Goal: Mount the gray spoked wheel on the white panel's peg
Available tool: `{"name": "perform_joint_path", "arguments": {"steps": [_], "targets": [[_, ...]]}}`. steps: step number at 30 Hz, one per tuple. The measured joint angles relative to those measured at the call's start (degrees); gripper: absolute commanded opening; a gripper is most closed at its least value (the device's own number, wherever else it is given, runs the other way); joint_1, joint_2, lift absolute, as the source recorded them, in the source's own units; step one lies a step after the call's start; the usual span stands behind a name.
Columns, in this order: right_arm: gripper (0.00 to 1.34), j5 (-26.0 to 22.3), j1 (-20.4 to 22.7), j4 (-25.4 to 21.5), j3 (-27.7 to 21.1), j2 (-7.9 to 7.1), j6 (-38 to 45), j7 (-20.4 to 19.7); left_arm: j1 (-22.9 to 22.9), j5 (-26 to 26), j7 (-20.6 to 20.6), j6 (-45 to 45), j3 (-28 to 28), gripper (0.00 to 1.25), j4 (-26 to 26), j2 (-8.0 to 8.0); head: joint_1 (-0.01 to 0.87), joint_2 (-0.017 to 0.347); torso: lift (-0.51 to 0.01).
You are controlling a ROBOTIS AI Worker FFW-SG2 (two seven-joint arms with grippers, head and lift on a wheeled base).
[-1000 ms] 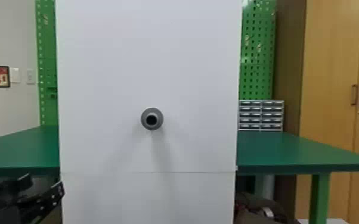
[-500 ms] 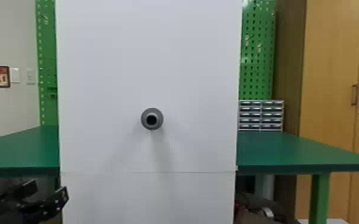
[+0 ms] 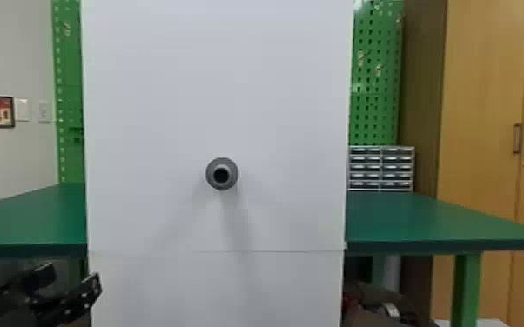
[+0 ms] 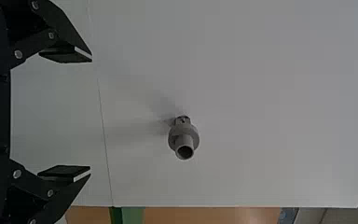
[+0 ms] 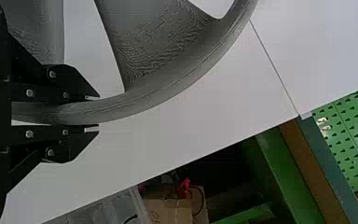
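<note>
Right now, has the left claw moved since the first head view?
Yes, slightly rightward: the left claw reaches farther past the left edge of the white panel.

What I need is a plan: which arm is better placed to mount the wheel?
Right, probably: the right end effector grips the wheel's rim, while the left end effector is open and empty.

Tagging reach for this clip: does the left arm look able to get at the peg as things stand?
Probably yes: the left gripper is open and empty, and in the left wrist view nothing stands between it and the peg, which juts bare from the white panel. The arm's stretch can't be judged.
</note>
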Motion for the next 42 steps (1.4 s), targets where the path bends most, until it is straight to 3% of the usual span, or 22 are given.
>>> {"name": "perform_joint_path", "arguments": {"steps": [8,14,22,27,42], "targets": [[0.2,2.37,-0.54,-0.79,-1.13,0.38,3.3,-0.1,-0.13,-0.2,0.0,0.08,-0.03,0.85,0.0,0.0,0.091,-0.008,-0.483],[0.18,6.12,-2.11,-2.93,-1.98,0.4,8.26,-2.72,-0.2,-0.37,-0.05,0.14,-0.04,0.85,0.0,0.0,0.091,-0.008,-0.483],[0.17,8.05,-5.35,-6.4,0.32,-0.24,16.36,-10.0,-0.43,-0.76,-0.22,0.17,-0.27,0.85,0.0,-0.07,0.091,-0.008,-0.483],[0.18,7.84,-6.85,-8.57,3.61,-1.35,20.25,-16.81,-0.58,-0.95,-0.35,0.17,-0.42,0.85,0.06,-0.08,0.091,-0.008,-0.483],[0.13,13.28,-10.65,-14.8,4.9,-2.67,30.95,-17.97,-0.76,-1.48,-0.44,0.17,-0.64,0.85,0.08,-0.08,0.091,-0.008,-0.483]]}}
